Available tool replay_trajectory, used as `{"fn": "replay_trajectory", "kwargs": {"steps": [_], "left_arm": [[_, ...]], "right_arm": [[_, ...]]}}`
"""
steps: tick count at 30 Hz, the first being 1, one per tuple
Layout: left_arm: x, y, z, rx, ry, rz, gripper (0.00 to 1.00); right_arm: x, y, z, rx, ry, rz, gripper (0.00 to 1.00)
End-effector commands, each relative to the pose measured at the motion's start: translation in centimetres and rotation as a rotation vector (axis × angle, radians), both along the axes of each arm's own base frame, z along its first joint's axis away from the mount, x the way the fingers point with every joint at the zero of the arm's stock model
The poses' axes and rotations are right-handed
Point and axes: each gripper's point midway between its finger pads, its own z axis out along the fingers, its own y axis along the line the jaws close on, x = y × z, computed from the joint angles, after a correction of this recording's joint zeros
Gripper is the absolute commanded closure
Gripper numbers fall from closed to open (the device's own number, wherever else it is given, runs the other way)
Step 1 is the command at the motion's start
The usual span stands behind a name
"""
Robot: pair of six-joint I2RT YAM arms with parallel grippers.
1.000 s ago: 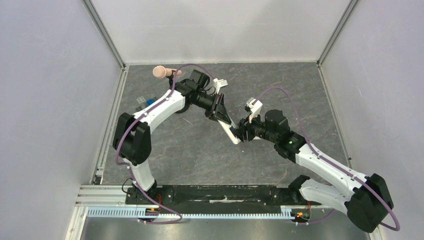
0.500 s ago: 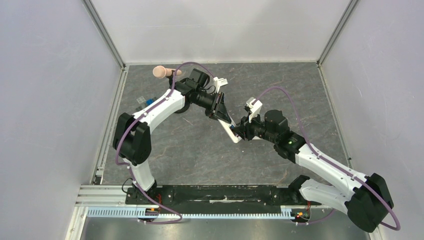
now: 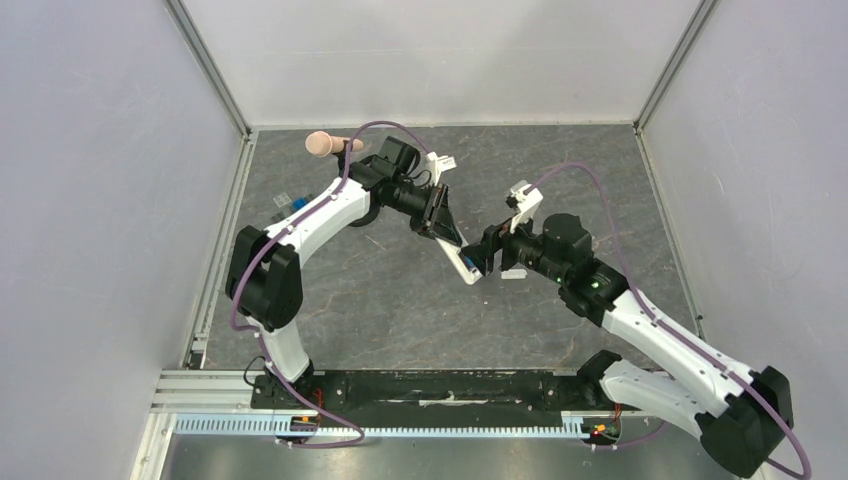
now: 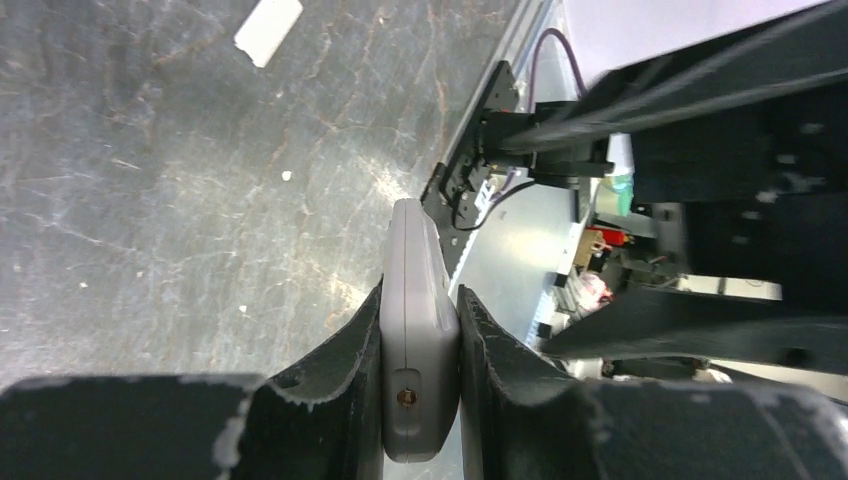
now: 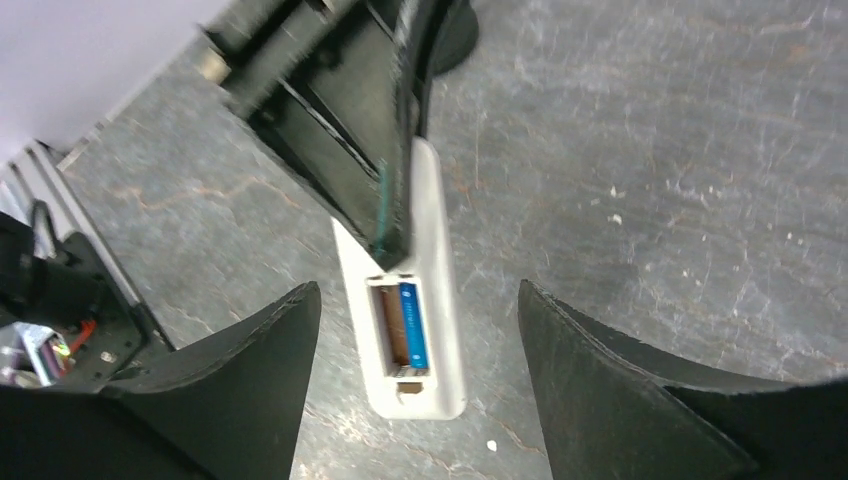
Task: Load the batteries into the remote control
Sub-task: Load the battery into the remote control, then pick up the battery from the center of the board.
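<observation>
My left gripper (image 3: 447, 235) is shut on the white remote control (image 3: 464, 264) and holds it above the table; the jaws clamp its two flat sides in the left wrist view (image 4: 418, 330). In the right wrist view the remote (image 5: 440, 240) shows its open battery bay. The blue battery (image 5: 411, 325) lies in the bay's right slot. The left slot looks brown and bare. The dark grey battery is out of view. My right gripper (image 5: 418, 298) is open and empty, its fingers to either side of the remote's bay end and apart from it (image 3: 488, 252).
A pink microphone (image 3: 325, 144) lies at the back left. A small blue brick (image 3: 298, 204) sits near the left wall. A white piece (image 3: 443, 163) is part of the left arm's wrist. A small white flat piece (image 4: 268, 18) lies on the grey table.
My right gripper has drawn back a little from the remote's end and its wrist has turned. The left arm and the remote have stayed put.
</observation>
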Motion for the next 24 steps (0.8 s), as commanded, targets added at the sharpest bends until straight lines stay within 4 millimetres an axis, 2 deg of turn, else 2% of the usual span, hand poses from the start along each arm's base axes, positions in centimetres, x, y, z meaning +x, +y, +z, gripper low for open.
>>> {"fn": "replay_trajectory", "kwargs": {"steps": [1, 3, 5, 9, 15, 19, 24], "left_arm": [[1.2, 0.8, 2.0, -0.018, -0.232, -0.012, 0.98], [1.3, 1.5, 1.8, -0.004, -0.312, -0.020, 0.98], [0.9, 1.9, 1.9, -0.030, -0.398, -0.038, 0.98], [0.0, 2.8, 2.8, -0.094, -0.556, -0.036, 0.98], [-0.3, 3.8, 4.0, -0.106, -0.659, 0.021, 0.98], [-0.2, 4.2, 4.3, -0.089, -0.663, 0.053, 0.98], [-0.6, 4.1, 5.0, -0.114, -0.650, 0.066, 0.98]], "right_arm": [[0.0, -1.1, 5.5, 0.114, -0.043, -0.069, 0.24], [0.6, -2.3, 4.9, 0.093, -0.017, -0.137, 0.24], [1.6, -4.2, 3.2, 0.037, 0.023, -0.243, 0.23], [3.4, -8.9, -1.9, -0.149, 0.118, -0.462, 0.24], [3.6, -14.9, -9.4, -0.457, 0.300, -0.642, 0.25], [3.0, -17.2, -13.2, -0.571, 0.399, -0.681, 0.35], [3.2, -19.1, -15.4, -0.648, 0.442, -0.747, 0.43]]}}
